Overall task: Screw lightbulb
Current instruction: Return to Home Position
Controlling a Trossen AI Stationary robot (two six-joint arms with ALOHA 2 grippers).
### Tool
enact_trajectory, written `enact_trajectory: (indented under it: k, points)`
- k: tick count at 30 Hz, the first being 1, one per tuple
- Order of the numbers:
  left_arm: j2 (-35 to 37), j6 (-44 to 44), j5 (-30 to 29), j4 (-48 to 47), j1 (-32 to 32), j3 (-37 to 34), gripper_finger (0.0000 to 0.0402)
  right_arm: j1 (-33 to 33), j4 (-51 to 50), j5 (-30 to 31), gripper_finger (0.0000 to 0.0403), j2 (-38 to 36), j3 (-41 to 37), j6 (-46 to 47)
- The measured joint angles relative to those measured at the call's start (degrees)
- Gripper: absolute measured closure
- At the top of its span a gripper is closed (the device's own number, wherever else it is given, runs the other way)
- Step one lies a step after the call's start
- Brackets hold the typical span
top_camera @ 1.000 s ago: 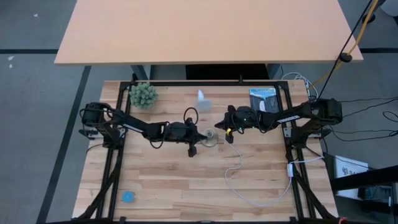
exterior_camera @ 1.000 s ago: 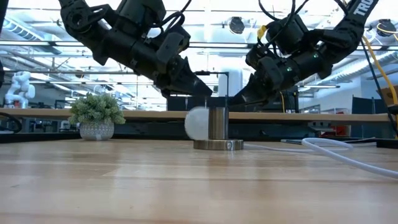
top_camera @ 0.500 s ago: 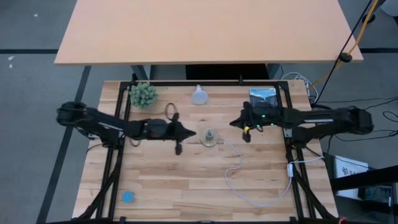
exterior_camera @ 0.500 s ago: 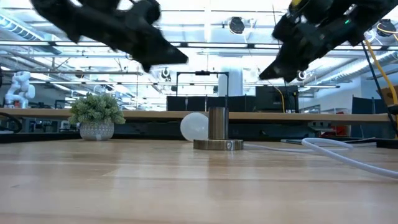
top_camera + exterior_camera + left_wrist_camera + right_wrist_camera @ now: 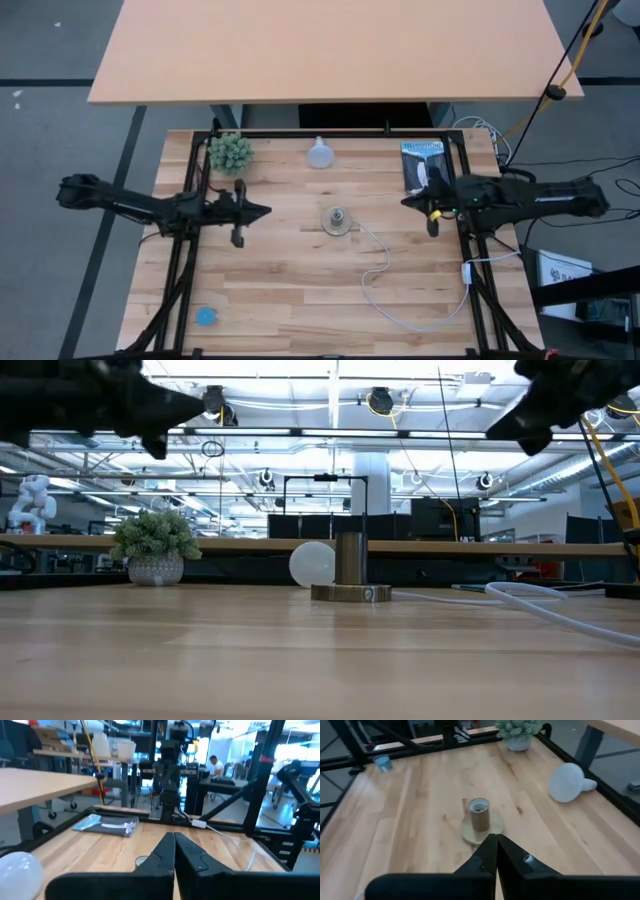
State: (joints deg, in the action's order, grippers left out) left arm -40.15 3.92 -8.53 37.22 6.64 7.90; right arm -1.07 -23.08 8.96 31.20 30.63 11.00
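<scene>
Found the lightbulb (image 5: 319, 154) lying at 11 o'clock from the socket (image 5: 337, 220). Saw left gripper (image 5: 266, 210) at 9, right gripper (image 5: 404, 202) at 3, both fully closed, empty

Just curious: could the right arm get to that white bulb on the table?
Probably yes: the lightbulb lies in the open, nothing between it and the right arm, whose jaws are shut.

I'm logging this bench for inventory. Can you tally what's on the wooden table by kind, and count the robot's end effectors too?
lightbulb: 1
socket with white cord: 1
potted plant: 1
blue-grey packet: 1
small blue object: 1
end effectors: 2 (left end effector, right end effector, both shut, either side of the socket)
Total: 7
</scene>
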Motion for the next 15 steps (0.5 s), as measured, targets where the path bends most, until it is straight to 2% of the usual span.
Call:
enact_trajectory:
  k: [7,15]
  points:
    - [13.8,0.3,-2.3,-10.9,-1.6,-5.8,0.0401,-4.0,-0.8,2.6,0.0403,-0.8,0.0,1.1]
    - [30.6,0.6,-4.4,-28.6,-2.9,-7.2,0.0401,-4.8,-0.9,3.2,0.0403,-0.8,0.0,3.0]
